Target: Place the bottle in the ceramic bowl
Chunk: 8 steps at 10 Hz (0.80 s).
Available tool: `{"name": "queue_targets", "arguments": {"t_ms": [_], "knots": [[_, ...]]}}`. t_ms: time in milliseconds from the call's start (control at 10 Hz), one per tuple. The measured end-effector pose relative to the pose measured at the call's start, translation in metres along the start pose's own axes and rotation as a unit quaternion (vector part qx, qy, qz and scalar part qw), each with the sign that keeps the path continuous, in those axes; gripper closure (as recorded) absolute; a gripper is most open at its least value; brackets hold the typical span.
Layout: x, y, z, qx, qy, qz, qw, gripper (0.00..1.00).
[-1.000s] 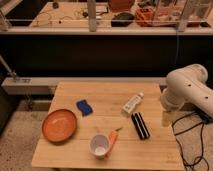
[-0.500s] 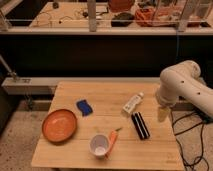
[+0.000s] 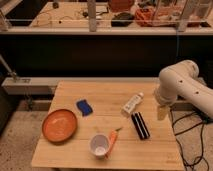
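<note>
The small white bottle (image 3: 132,103) lies on its side on the wooden table (image 3: 102,92), right of centre, cap pointing to the far right. The orange-brown ceramic bowl (image 3: 59,125) sits at the table's left front and holds nothing. My gripper (image 3: 161,112) hangs down from the white arm (image 3: 175,82) at the table's right edge, to the right of the bottle and apart from it. It holds nothing that I can see.
A black ribbed bar (image 3: 140,125) lies just in front of the bottle. A white cup (image 3: 100,145) with an orange carrot-like item (image 3: 113,139) beside it stands at the front centre. A blue sponge (image 3: 84,106) lies between bowl and bottle. A dark counter wall rises behind the table.
The arm has moved slightly left, bringing the gripper closer to the table's right edge and the bottle. The objects on the table have not moved.
</note>
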Motion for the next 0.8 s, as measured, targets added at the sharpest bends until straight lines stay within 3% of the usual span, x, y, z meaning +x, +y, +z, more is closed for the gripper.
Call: {"name": "queue_targets", "arguments": {"t_ms": [800], "knots": [[-0.009,-0.028,0.014,0.010,-0.014,-0.044,0.9989,0.20]]}}
